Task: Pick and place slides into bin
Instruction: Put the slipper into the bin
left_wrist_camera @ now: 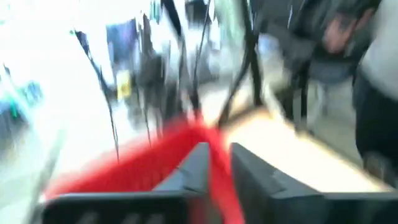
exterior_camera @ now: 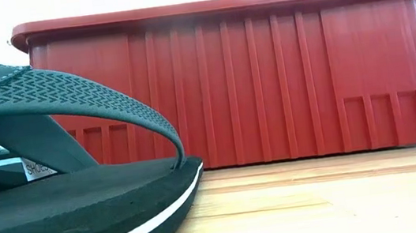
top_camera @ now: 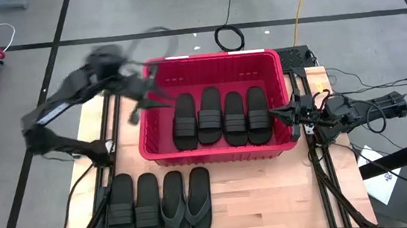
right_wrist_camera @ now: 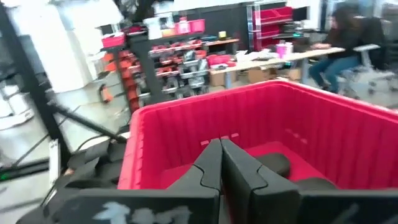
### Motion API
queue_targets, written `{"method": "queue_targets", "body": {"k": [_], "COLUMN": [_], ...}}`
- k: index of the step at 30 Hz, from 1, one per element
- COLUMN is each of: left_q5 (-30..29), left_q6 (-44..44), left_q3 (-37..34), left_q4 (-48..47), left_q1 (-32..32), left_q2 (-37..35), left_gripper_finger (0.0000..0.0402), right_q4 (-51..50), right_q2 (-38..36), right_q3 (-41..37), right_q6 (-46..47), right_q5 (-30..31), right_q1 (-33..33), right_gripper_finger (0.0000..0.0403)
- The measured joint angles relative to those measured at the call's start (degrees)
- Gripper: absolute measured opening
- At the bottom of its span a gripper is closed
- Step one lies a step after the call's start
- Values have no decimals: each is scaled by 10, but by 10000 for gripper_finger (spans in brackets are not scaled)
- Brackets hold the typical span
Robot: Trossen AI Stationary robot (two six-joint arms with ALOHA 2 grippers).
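The red bin [top_camera: 210,62] stands mid-table with several black band-strap slides [top_camera: 221,118] lying side by side on its floor. Two more band-strap slides [top_camera: 134,207] and two flip-flops [top_camera: 187,203] lie flat on the table in front of it. One flip-flop fills the near left of the low view [exterior_camera: 59,198]. My left gripper [top_camera: 140,105], blurred, is above the bin's left rim, empty, with a narrow gap between its fingers [left_wrist_camera: 219,168]. My right gripper [top_camera: 290,113] is shut and empty at the bin's right rim [right_wrist_camera: 221,158].
Cables and a black coil [top_camera: 229,37] lie on the floor beyond the table. The table's metal frame rails [top_camera: 321,170] run along its right side. Bare wood [top_camera: 271,197] lies right of the flip-flops. A person [right_wrist_camera: 348,37] sits at a desk far behind.
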Motion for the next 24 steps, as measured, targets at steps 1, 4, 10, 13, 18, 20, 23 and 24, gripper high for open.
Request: {"method": "queue_targets", "body": {"k": [1, 4, 10, 13, 18, 20, 23, 24], "left_q5": [0, -9, -182, -306, -588, -674, -713, -712], "left_q6": [-31, -141, -276, -325, -315, -294, -239, -219], "left_q3": [-2, -17, -135, -206, -277, -297, -335, -355], "left_q4": [37, 98, 92, 85, 105, 159, 274, 323], "left_q1": [-22, -92, -262, -321, -404, -424, -448, -455], "left_q2": [-18, -55, -81, -68, -55, -58, -98, -117], "left_gripper_finger": [28, 9, 1, 0, 0, 0, 0, 0], "right_q4": [0, 0, 0, -2, -2, -2, 5, 7], "right_q2": [0, 1, 2, 2, 4, 4, 12, 16], "right_q3": [0, 0, 0, 0, 0, 0, 0, 0], "right_q6": [-9, -23, -36, -41, -41, -41, -24, -14], "right_q5": [-12, -30, -45, -75, -103, -115, -120, -123], "right_q1": [0, 0, 0, 0, 0, 0, 0, 0], "right_gripper_finger": [0, 0, 0, 0, 0, 0, 0, 0]}}
